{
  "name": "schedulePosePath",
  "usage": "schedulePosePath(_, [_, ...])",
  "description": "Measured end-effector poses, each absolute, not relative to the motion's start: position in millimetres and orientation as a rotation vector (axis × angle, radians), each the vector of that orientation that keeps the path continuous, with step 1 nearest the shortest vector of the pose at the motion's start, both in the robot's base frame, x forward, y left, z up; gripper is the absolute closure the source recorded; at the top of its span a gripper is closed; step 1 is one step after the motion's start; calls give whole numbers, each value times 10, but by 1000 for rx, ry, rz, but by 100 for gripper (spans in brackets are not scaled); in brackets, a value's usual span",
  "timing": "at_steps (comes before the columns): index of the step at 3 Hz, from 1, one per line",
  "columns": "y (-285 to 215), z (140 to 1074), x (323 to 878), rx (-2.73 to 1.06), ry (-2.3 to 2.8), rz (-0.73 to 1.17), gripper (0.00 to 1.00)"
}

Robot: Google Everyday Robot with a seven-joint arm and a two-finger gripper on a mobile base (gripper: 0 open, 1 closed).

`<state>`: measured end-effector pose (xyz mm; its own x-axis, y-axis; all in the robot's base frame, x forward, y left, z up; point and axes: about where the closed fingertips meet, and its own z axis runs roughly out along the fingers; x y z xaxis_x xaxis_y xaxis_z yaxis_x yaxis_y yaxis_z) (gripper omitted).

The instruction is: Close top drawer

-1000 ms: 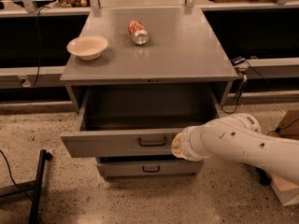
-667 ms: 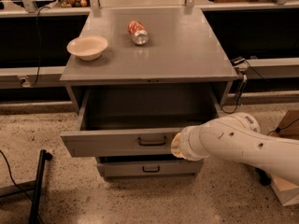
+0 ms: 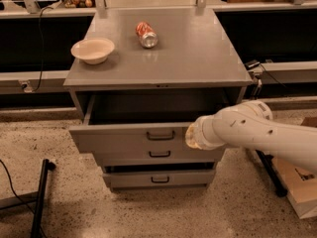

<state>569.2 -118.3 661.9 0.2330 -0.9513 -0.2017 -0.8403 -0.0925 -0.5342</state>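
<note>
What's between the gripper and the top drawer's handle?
Only a bare stretch of the top drawer front, per the camera view. The gripper is at that front, right of the handle.

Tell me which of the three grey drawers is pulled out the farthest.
The top drawer, the widest one, showing its dark inside; the gripper is at its front, beside the handle.

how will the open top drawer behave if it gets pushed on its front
The top drawer looks rigid metal, so it probably slides in without flexing. The gripper is at its front, beside the handle; pushing off-centre may skew it slightly.
</note>
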Motion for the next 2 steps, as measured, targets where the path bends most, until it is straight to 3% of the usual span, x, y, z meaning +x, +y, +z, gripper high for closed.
schedulePosePath(2, [-1552,6614,6308,-1917,1625,-322,100])
